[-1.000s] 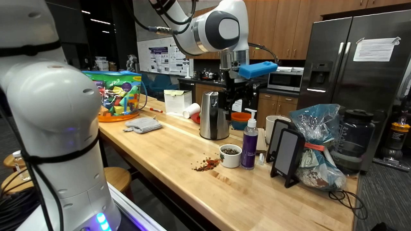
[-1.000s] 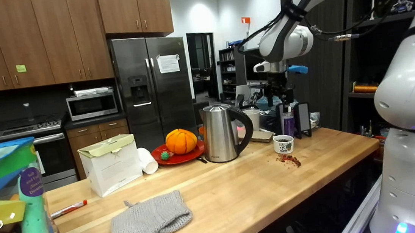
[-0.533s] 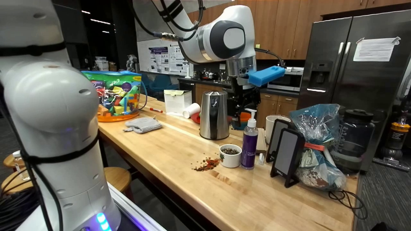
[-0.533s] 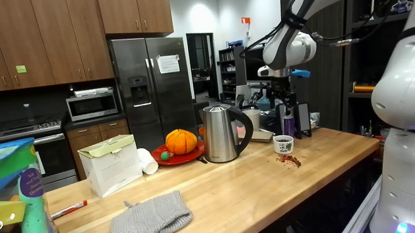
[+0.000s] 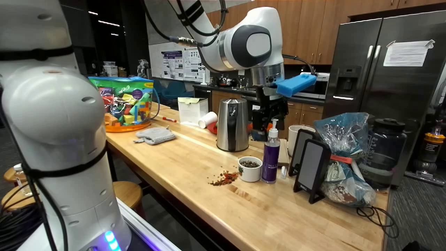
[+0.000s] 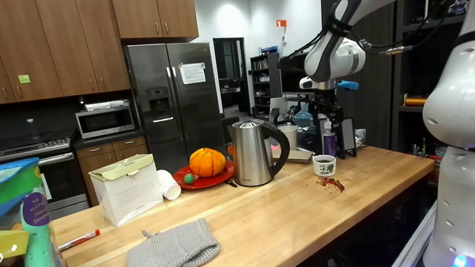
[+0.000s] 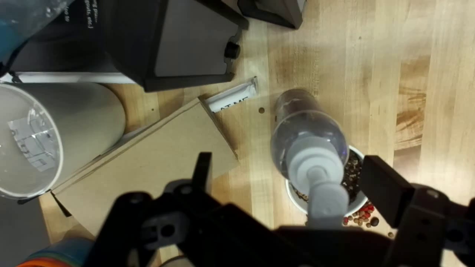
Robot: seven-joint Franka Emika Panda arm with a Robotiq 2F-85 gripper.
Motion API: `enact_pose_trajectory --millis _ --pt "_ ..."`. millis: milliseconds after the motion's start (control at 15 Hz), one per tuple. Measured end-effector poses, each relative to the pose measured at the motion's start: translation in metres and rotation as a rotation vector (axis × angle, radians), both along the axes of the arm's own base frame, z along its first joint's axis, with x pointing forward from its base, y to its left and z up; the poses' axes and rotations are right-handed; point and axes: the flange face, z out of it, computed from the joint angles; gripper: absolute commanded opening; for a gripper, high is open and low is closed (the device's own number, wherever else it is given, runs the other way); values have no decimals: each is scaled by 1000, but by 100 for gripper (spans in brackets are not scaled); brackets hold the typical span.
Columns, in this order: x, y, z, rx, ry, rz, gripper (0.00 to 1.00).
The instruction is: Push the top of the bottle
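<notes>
bottle (image 5: 270, 159): upright, just beside white cup (image 5: 250, 172) | gripper (image 7: 291, 181): higher than cup, jaws wide apart in wrist view, spread unclear in both exterior views | cup lettering (image 6: 323, 168): only in an exterior view

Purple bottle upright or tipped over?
Upright. In both exterior views the bottle stands vertical, its white pump at the top; an exterior view shows its base on the table.
</notes>
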Motion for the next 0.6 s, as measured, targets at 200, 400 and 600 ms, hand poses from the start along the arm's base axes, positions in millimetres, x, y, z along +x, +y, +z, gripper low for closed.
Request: enact_pose_trajectory --millis 200,400,600 --pt "-2 -3 0 -1 0 0 100" --pt "-2 -4 0 -1 1 3 100" --pt "-2 -5 0 8 -2 -1 100"
